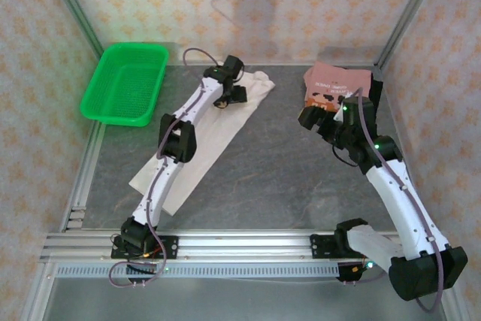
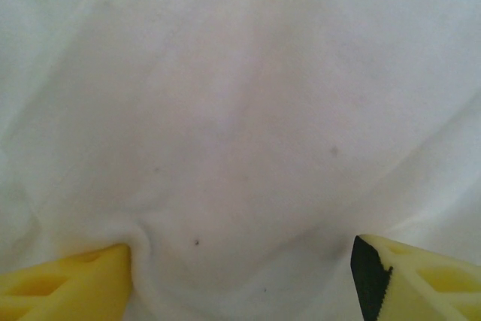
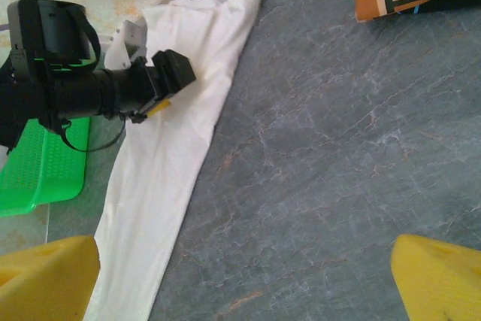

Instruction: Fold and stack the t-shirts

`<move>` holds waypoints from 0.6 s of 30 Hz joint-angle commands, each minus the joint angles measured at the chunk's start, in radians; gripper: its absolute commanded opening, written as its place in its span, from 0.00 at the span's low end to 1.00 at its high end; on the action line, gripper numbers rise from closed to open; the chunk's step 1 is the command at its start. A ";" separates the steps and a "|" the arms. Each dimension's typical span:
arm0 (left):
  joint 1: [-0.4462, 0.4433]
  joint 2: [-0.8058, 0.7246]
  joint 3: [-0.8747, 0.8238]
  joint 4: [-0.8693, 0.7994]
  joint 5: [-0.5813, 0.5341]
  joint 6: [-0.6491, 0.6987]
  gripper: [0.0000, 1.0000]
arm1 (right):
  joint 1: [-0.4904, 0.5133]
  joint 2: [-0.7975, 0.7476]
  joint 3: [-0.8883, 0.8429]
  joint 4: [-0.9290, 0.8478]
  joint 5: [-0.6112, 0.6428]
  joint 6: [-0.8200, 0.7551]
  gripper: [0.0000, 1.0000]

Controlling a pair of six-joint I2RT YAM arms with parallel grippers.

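Yellow fingers [image 2: 68,283] of my left gripper [image 2: 240,261] stand spread, pressed onto the cream t-shirt [image 2: 240,110], nothing pinched yet. Its long axis runs diagonally; I'm at its far end. Right gripper [image 3: 244,276] is spread, empty, near the pink t-shirt [image 1: 338,84].

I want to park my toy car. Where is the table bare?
The biggest bare patch is the middle of the table, between the cream-white t-shirt and the right arm. The near strip along the rail is free too. It is crowded in the far corners, with the green basket and the pink t-shirt.
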 commanded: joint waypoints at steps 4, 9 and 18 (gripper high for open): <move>0.019 -0.153 -0.010 -0.076 0.064 -0.008 0.82 | 0.067 0.073 -0.060 0.035 0.003 0.079 0.99; 0.062 -0.519 -0.351 -0.071 0.086 0.007 0.84 | 0.250 0.203 -0.108 0.173 0.013 0.211 0.99; 0.123 -1.024 -1.132 -0.018 0.044 -0.065 0.82 | 0.422 0.398 -0.052 0.263 0.079 0.333 0.99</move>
